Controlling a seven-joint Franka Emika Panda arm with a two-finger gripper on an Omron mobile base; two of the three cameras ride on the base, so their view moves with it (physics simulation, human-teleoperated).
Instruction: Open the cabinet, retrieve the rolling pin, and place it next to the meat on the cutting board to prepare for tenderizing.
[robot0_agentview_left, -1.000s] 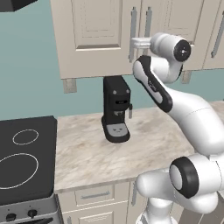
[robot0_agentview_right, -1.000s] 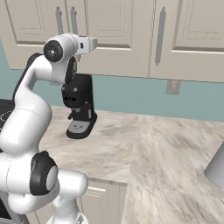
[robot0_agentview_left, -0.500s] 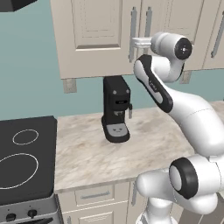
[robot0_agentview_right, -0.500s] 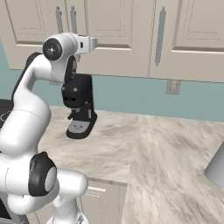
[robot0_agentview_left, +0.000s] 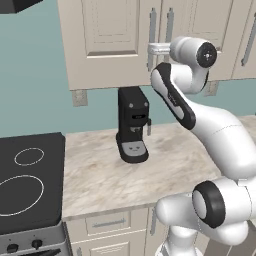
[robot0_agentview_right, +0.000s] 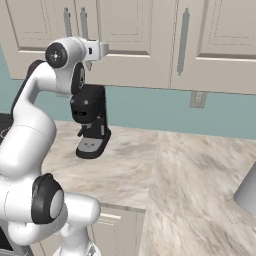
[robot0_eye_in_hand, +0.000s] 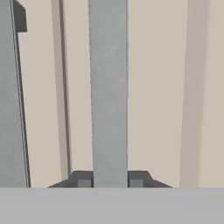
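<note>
The cream-beige cabinet (robot0_agentview_left: 110, 40) hangs on the wall with both doors closed. My gripper (robot0_agentview_left: 151, 48) is raised to the grey bar handles where the two doors meet. In the hand view the gripper (robot0_eye_in_hand: 109, 179) is shut on one vertical handle (robot0_eye_in_hand: 108, 87), a dark fingertip (robot0_eye_in_hand: 83, 178) pressing each side. The neighbouring handle (robot0_eye_in_hand: 8, 100) runs along that view's left edge. The right base view shows the hand (robot0_agentview_right: 102, 50) in front of the same doors (robot0_agentview_right: 125, 35). The rolling pin is hidden. The cutting board and the meat are out of view.
A black coffee machine (robot0_agentview_left: 132, 125) stands on the marble counter (robot0_agentview_left: 100, 180) right under my arm. A black cooktop (robot0_agentview_left: 25, 185) lies at the left. A grey object (robot0_agentview_right: 247, 192) sits at the right edge, below a wall outlet (robot0_agentview_right: 198, 99).
The jaws have closed onto the cabinet handle. The arm has shifted slightly to the left and the doors have not moved.
</note>
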